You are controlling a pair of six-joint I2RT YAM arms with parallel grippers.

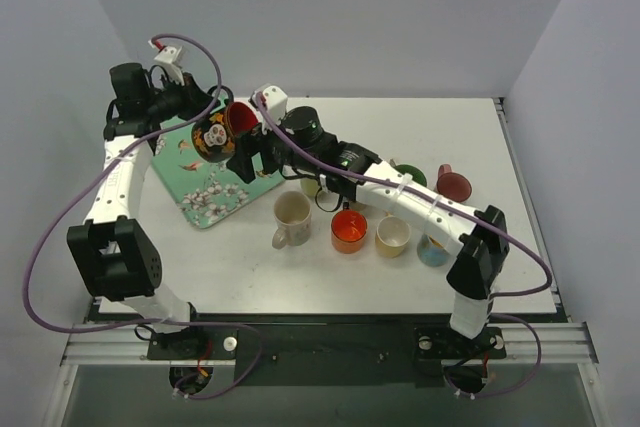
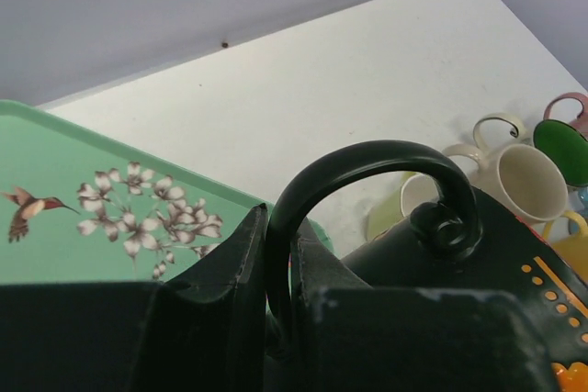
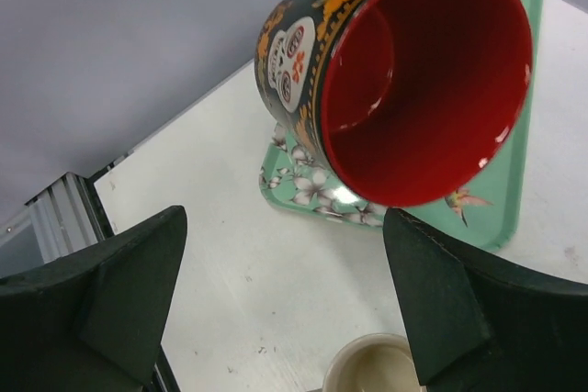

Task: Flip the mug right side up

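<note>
The mug (image 1: 216,136) is black with a skull pattern and a red inside. It hangs in the air over the green floral tray (image 1: 205,202), tipped on its side with its mouth toward my right gripper. My left gripper (image 1: 203,110) is shut on the mug's black handle (image 2: 367,161), with a finger on each side of the loop, shown in the left wrist view (image 2: 280,222). My right gripper (image 1: 250,159) is open and empty, just below and beside the mug's mouth (image 3: 418,75); its fingers (image 3: 138,273) stand wide apart and touch nothing.
Several upright mugs stand in the table's middle and right: cream (image 1: 291,217), orange (image 1: 349,230), pale yellow (image 1: 392,236), blue (image 1: 433,247), green (image 1: 408,175) and dark red (image 1: 455,185). The cream mug (image 3: 372,369) lies right below my right gripper. A wall is close behind.
</note>
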